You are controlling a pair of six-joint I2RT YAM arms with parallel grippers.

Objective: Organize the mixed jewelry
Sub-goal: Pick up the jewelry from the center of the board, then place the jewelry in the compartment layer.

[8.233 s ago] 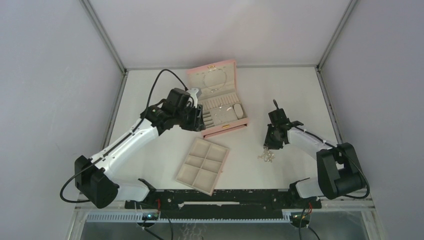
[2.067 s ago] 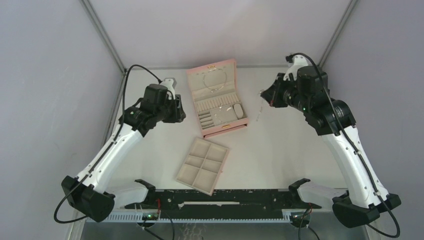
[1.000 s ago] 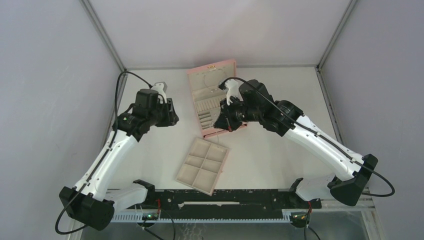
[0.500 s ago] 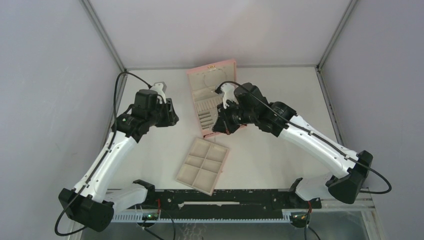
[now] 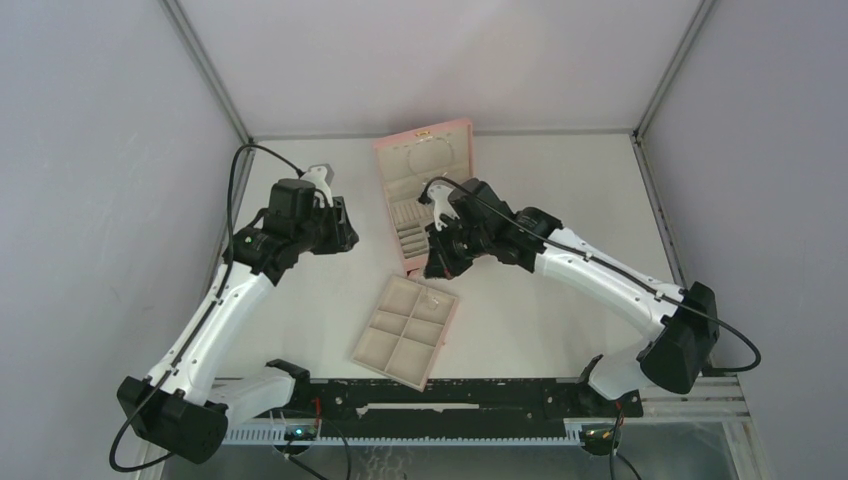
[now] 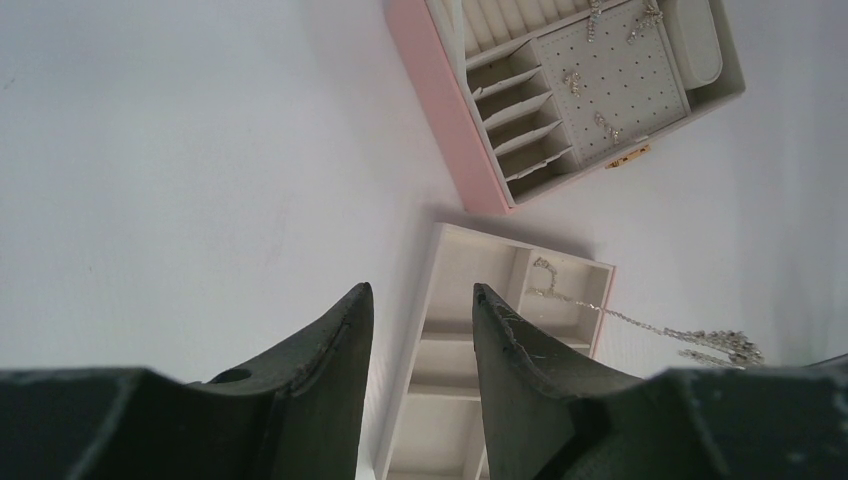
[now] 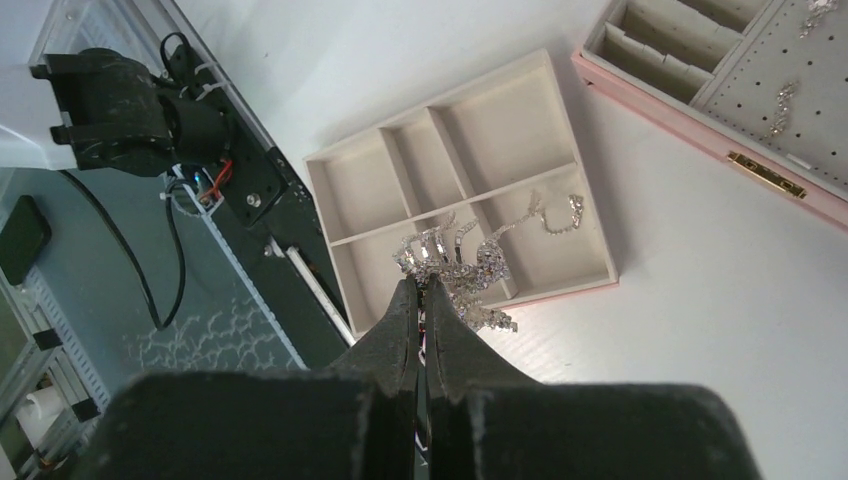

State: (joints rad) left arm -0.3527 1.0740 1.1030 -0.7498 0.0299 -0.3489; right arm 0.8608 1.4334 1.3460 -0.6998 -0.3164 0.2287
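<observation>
A silver chain necklace (image 7: pixel 455 262) with a sparkling cluster hangs from my right gripper (image 7: pixel 418 284), which is shut on it. Its free end (image 7: pixel 555 215) lies in a corner compartment of the beige tray (image 7: pixel 500 125). In the top view the right gripper (image 5: pixel 437 268) hovers over the tray's far right corner (image 5: pixel 440 297), just in front of the pink box (image 5: pixel 430 190). The left wrist view shows the chain (image 6: pixel 600 312) trailing out of the tray (image 6: pixel 470 270). My left gripper (image 5: pixel 345 228) hangs open and holds nothing, left of the box. Small earrings (image 6: pixel 575 80) sit on the box's dotted panel.
The pink box lid (image 5: pixel 425 150) stands open toward the back wall. The black rail (image 5: pixel 430 395) with the arm bases runs along the near edge. Grey walls close in both sides.
My right arm has risen and moved left, from low beside the tray's right side to over the tray's far corner, with the necklace in it. The left arm has moved left, away from the box.
</observation>
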